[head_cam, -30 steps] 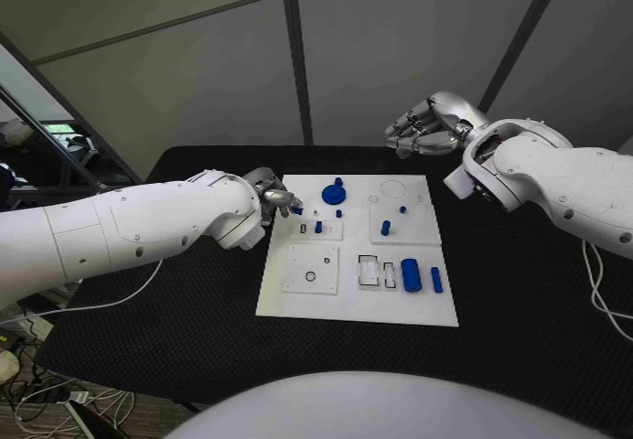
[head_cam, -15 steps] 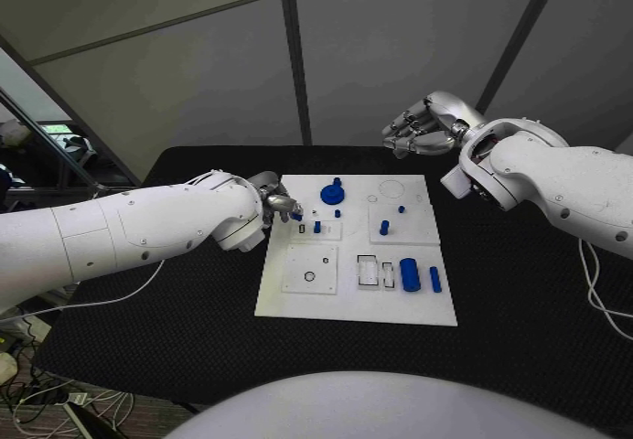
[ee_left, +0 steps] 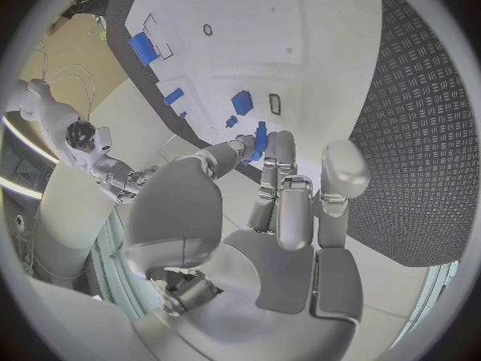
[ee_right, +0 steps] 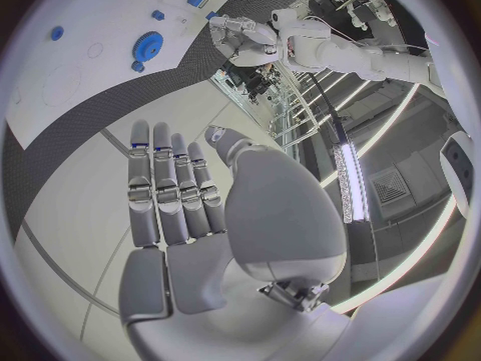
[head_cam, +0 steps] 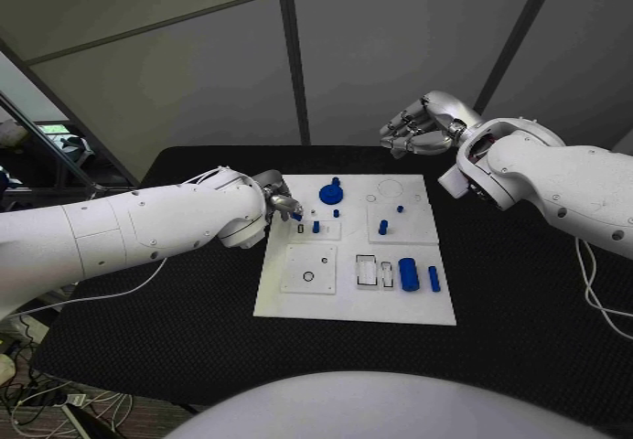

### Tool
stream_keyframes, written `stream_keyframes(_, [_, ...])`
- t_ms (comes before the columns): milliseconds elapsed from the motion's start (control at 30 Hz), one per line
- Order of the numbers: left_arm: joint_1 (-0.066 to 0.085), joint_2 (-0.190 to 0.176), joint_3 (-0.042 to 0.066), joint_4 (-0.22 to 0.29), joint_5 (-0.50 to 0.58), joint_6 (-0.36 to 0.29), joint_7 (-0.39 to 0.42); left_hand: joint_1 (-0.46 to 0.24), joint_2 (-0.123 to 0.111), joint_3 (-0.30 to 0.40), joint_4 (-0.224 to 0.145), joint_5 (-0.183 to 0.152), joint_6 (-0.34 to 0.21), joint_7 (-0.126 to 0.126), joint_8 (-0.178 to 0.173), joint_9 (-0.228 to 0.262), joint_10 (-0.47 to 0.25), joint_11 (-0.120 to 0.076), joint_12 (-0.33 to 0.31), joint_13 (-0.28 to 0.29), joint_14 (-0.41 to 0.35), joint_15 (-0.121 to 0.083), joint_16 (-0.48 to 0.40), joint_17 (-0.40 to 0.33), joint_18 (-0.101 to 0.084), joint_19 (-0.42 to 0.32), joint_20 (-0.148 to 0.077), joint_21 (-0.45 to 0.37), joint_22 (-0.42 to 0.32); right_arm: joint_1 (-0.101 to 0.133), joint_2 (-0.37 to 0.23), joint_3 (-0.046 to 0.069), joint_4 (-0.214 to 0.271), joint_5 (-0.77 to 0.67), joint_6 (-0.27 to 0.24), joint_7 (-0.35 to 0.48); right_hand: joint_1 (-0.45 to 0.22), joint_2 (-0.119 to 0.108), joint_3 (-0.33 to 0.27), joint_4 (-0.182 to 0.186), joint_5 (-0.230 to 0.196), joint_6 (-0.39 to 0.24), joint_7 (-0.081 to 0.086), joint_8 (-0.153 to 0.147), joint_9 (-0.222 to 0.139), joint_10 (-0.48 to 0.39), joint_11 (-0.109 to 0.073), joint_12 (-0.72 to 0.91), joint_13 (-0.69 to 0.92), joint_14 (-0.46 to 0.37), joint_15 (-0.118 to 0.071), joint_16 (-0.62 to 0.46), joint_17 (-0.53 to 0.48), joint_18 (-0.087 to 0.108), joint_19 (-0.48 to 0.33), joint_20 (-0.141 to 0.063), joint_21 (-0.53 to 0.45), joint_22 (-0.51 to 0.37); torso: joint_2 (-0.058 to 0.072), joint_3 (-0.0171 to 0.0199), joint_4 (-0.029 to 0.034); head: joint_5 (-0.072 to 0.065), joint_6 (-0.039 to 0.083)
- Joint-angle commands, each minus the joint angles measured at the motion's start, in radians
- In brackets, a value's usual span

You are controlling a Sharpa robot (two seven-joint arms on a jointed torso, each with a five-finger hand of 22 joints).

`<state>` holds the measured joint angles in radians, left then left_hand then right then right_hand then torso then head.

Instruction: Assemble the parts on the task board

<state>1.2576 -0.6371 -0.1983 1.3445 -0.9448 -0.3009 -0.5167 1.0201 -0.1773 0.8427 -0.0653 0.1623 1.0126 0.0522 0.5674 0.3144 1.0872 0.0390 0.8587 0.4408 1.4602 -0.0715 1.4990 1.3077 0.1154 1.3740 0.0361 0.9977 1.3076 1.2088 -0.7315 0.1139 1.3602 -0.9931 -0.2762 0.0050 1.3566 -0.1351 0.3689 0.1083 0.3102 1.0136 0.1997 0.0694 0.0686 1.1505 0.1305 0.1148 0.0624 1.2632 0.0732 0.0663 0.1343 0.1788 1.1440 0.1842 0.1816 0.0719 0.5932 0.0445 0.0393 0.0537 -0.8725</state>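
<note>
Head view: task board (head_cam: 356, 302) sits mid-table on black table (head_cam: 172, 329), white plate with several blue parts on it. Left hand (head_cam: 278, 201) is at the board's far left edge, fingertips down by a small blue peg (head_cam: 316, 227) standing in the upper-left plate section. Left wrist view shows the left hand's fingers (ee_left: 268, 162) drawn together around a small blue piece (ee_left: 260, 140), thumb and fingers pinching it just over the board surface; whether the piece is touching the board, cannot tell. Blue gear (head_cam: 331, 193) sits on the far part of the board, just beside the left hand. Another blue peg (head_cam: 382, 226) stands in the upper-right section, small one near it at (head_cam: 401, 208). Large blue cylinder (head_cam: 409, 274) lies near the board's right side, with a slimmer blue bar (head_cam: 434, 278) just beside it, both close to a clear rectangular slot (head_cam: 368, 269). Right hand (head_cam: 420, 128) is raised beyond the board's far edge, well apart from it, holding nothing; right wrist view shows its fingers (ee_right: 165, 186) stretched out straight, side by side, palm bare
</note>
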Motion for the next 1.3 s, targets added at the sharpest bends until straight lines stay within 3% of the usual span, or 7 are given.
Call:
stream_keyframes(33, [0.0, 0.006, 0.0, -0.01, -0.04, 0.031, -0.012, 0.013, 0.017, 0.072, -0.081, 0.007, -0.008, 0.001, 0.005, 0.213, 0.062, -0.058, 0.006, 0.001, 0.045, -0.001, 0.005, 0.089, -0.014, 0.006, 0.001, 0.006, 0.13, 0.002, 0.001, 0.001, 0.002, -0.001, -0.002, 0.008, -0.003, 0.007, -0.001, 0.004, 0.006, -0.006, 0.003, -0.003, -0.001, -0.001, 0.006, -0.004, 0.0, 0.001, 0.007, -0.002, -0.001, 0.005, 0.007, -0.003, -0.003, -0.001, -0.001, 0.0004, 0.0005, 0.0, 0.0])
stream_keyframes(667, [-0.017, 0.028, 0.0, -0.04, -0.047, 0.051, -0.019, 0.013, 0.018, 0.07, -0.08, 0.013, -0.011, 0.001, 0.009, 0.215, 0.061, -0.057, 0.009, 0.003, 0.044, -0.001, 0.004, 0.086, -0.017, 0.014, 0.001, 0.026, 0.135, 0.002, 0.0, 0.001, 0.004, -0.002, -0.001, 0.006, -0.004, 0.008, -0.001, 0.005, 0.006, -0.006, 0.003, -0.003, -0.001, -0.001, 0.006, -0.004, 0.001, 0.001, 0.007, -0.002, -0.001, 0.005, 0.007, -0.003, -0.004, -0.001, -0.001, -0.0009, 0.0005, 0.005, 0.0])
stream_keyframes(1300, [-0.022, 0.031, -0.001, -0.036, -0.047, 0.063, -0.021, 0.01, 0.022, 0.063, -0.079, 0.023, -0.019, 0.001, 0.021, 0.22, 0.06, -0.058, 0.021, 0.009, 0.056, -0.002, 0.015, 0.113, -0.025, 0.032, 0.0, 0.075, 0.145, 0.002, 0.0, 0.001, 0.004, -0.002, -0.001, 0.006, -0.002, 0.009, 0.001, 0.005, 0.007, -0.006, 0.003, -0.003, -0.001, -0.002, 0.006, -0.005, 0.001, 0.0, 0.007, -0.002, -0.002, 0.005, 0.007, -0.003, -0.005, -0.002, 0.0, -0.0013, 0.0009, 0.003, 0.0])
